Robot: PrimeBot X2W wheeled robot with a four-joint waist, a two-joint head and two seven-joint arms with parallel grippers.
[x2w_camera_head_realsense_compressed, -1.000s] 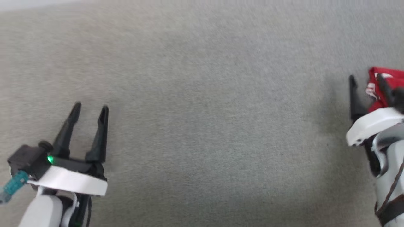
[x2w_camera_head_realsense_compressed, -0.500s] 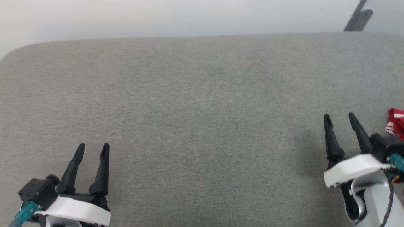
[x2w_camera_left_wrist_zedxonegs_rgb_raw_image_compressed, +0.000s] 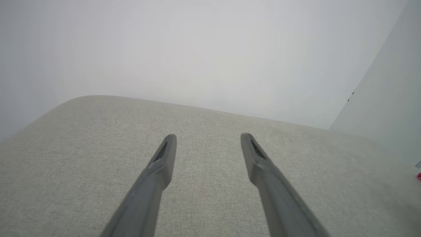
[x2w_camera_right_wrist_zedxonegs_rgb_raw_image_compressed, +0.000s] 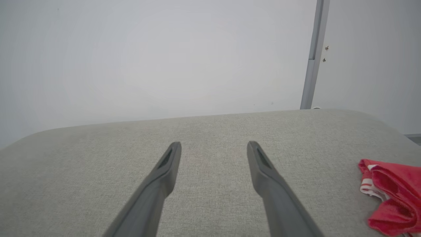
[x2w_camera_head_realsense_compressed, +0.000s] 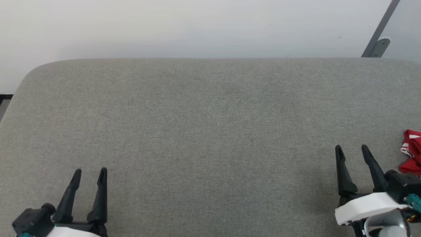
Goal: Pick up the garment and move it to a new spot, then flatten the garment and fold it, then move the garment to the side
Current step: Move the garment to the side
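The left end effector [x2w_camera_head_realsense_compressed: 90,170] sits at the lower left of the head view, its two long dark fingers parted and pointing up the frame over a broad grey fabric-covered surface [x2w_camera_head_realsense_compressed: 210,131]. In the left wrist view the gap between those fingers is wide, with bare grey weave showing through it. The surface has a rounded far-left corner and runs the width of the scene. A plain white wall [x2w_camera_head_realsense_compressed: 197,26] rises behind its far edge.

At the lower right of the head view, the right end effector [x2w_camera_head_realsense_compressed: 351,146] is likewise parted, fingers tilted slightly leftward above its white wrist collar. The right wrist view shows a wide gap and grey fabric between the tips.

Near this end effector on its right, but apart from it, the garment [x2w_camera_head_realsense_compressed: 411,154] lies crumpled on the surface at the frame's right edge. It is a bunched red heap with a strip of red-and-white striped trim showing. Its print cannot be made out.

At the upper right, a slanted grey metal post [x2w_camera_head_realsense_compressed: 378,36] stands against the wall.
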